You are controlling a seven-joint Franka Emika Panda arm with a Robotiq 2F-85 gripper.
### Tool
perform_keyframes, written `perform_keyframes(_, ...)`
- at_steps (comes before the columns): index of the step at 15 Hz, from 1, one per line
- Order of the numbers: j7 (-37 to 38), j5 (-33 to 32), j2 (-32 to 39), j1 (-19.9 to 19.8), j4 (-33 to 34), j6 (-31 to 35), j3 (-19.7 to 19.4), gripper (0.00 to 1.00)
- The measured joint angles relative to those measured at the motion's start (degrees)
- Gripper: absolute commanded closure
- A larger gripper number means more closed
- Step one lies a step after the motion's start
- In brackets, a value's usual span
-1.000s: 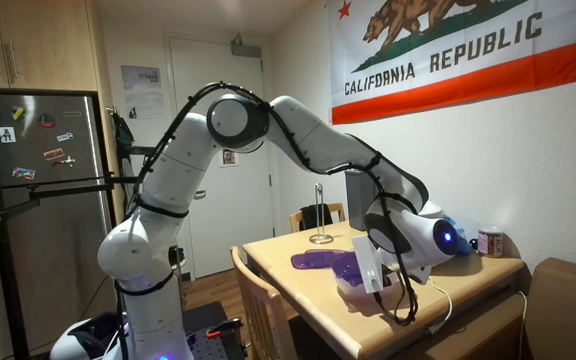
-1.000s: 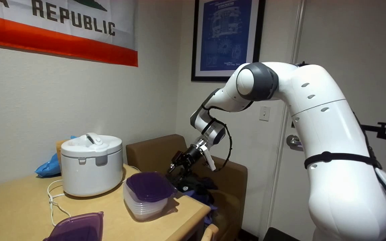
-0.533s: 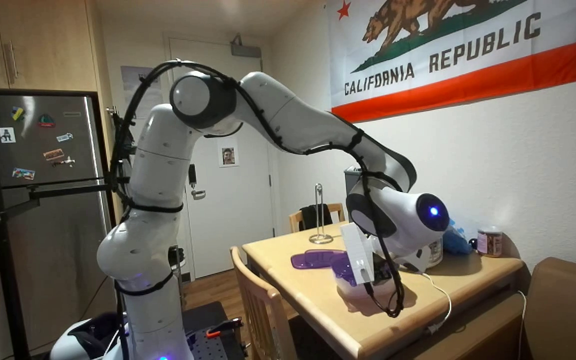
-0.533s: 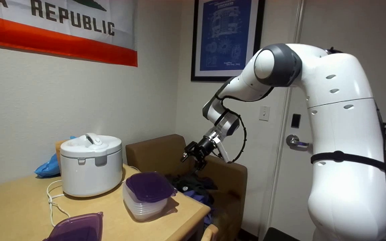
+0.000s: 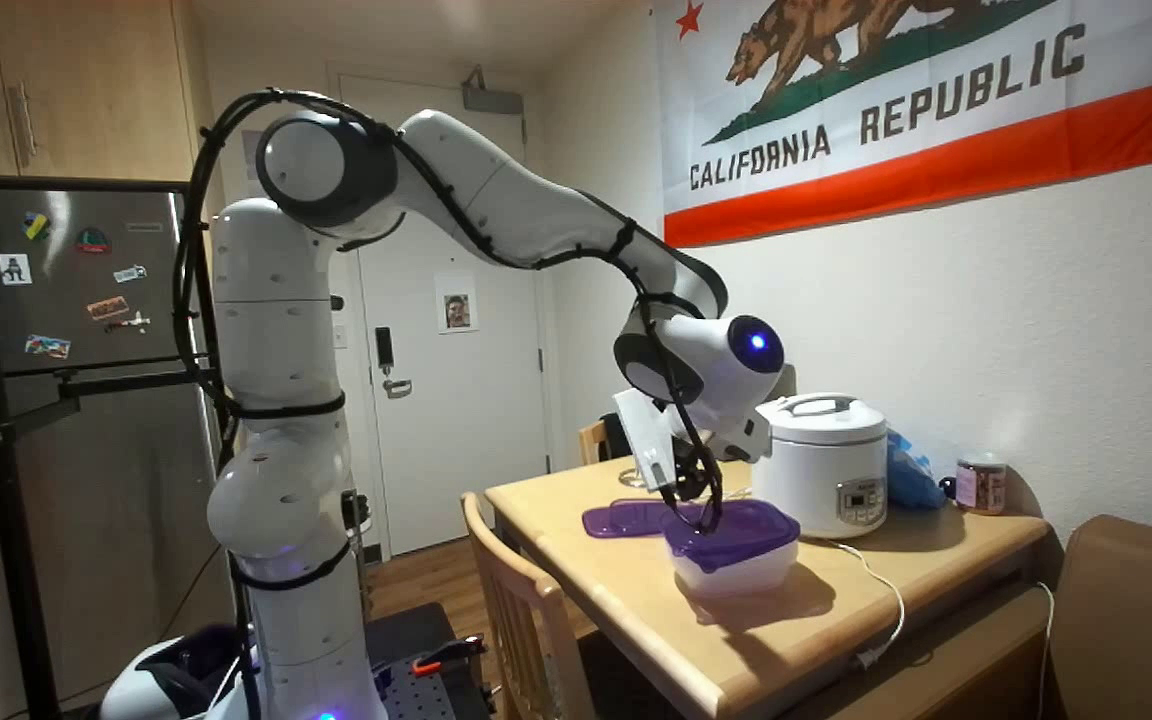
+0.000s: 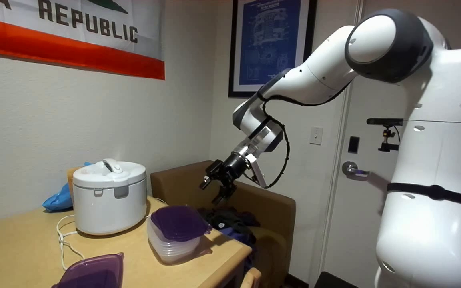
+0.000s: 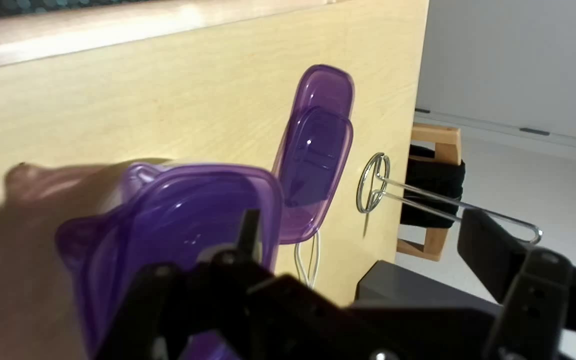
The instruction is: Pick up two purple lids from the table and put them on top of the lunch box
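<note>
Robot gripper [image 6: 211, 191] spread wide near a purple-topped lunch box [image 6: 172, 250].
Overlapping purple lids [image 7: 316, 152] lie on the tan table [image 7: 193, 110], apart from the box.

Partly hidden
In the wrist view, the blurred claw [image 7: 368, 235] partly covers the lunch box lid [image 7: 188, 215]; in an exterior view, the near left lid [image 6: 98, 273] is cropped.

Both exterior views: set back, sharing table [image 5: 636, 595], flag [image 5: 926, 100]. Wrist view: close, slanting down.
</note>
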Motion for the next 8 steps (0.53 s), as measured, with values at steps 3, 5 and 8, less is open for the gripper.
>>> perform_keyframes(3,2.9,-0.2,-2.1,2.7,-1.0,1.3,2.7,0.00)
perform_keyframes(5,4.6,-0.7,-2.2,4.2,-1.0,1.6,4.1,0.00)
perform_keyframes(8,5.7,-1.0,-1.5,5.9,-0.8,1.9,5.7,0.00)
